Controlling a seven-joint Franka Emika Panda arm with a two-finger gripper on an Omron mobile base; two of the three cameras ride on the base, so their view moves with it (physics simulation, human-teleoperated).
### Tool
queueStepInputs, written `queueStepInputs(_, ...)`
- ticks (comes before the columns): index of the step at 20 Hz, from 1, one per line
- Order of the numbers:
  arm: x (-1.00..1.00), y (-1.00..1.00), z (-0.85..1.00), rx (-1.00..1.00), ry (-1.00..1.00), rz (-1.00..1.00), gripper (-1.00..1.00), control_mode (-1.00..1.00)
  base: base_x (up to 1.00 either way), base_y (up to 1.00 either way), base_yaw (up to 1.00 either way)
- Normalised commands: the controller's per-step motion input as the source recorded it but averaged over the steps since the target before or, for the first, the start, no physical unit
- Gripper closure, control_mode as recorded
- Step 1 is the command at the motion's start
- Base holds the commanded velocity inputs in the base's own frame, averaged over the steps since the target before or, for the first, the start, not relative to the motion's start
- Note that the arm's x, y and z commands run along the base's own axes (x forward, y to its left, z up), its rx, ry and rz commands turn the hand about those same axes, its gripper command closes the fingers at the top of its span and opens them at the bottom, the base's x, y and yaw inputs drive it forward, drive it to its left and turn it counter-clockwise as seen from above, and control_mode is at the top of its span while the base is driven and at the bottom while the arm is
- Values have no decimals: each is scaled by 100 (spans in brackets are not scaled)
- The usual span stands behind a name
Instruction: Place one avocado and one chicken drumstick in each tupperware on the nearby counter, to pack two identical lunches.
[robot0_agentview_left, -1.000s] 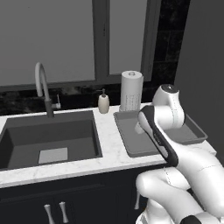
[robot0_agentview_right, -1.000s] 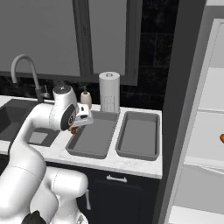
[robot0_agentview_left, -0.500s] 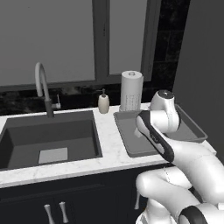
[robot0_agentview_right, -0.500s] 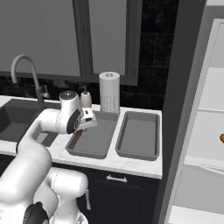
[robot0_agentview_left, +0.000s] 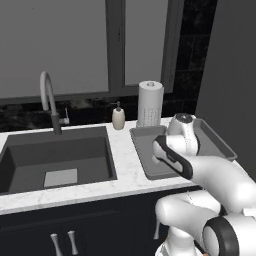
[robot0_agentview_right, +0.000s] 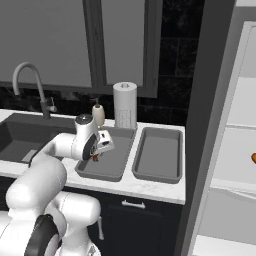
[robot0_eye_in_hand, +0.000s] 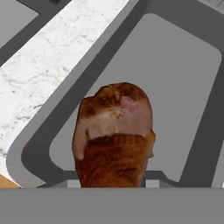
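Nearby, paper towel roll (robot0_agentview_right: 125, 105) stands behind the left tray.

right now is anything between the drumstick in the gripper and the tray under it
Nothing visible. The drumstick, held in the gripper, hangs over the bare floor of the left tray, with no other item below it.

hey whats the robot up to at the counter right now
The gripper holds a chicken drumstick over the left tray of two grey trays on the white counter, beside the sink. Both trays look empty; the right tray holds nothing. Another orange-brown piece sits on a shelf to the right.
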Motion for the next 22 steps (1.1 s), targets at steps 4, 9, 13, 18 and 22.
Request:
queueStepInputs(4,19,0,-37,-4,0,0,100,-100,0,0,0)
queueStepInputs(9,14,0,-24,-1,0,0,100,-100,0,0,0)
queueStepInputs(13,10,0,-17,0,0,0,100,-100,0,0,0)
queueStepInputs(18,11,0,-19,0,0,0,100,-100,0,0,0)
queueStepInputs(22,13,0,-18,0,0,0,100,-100,0,0,0)
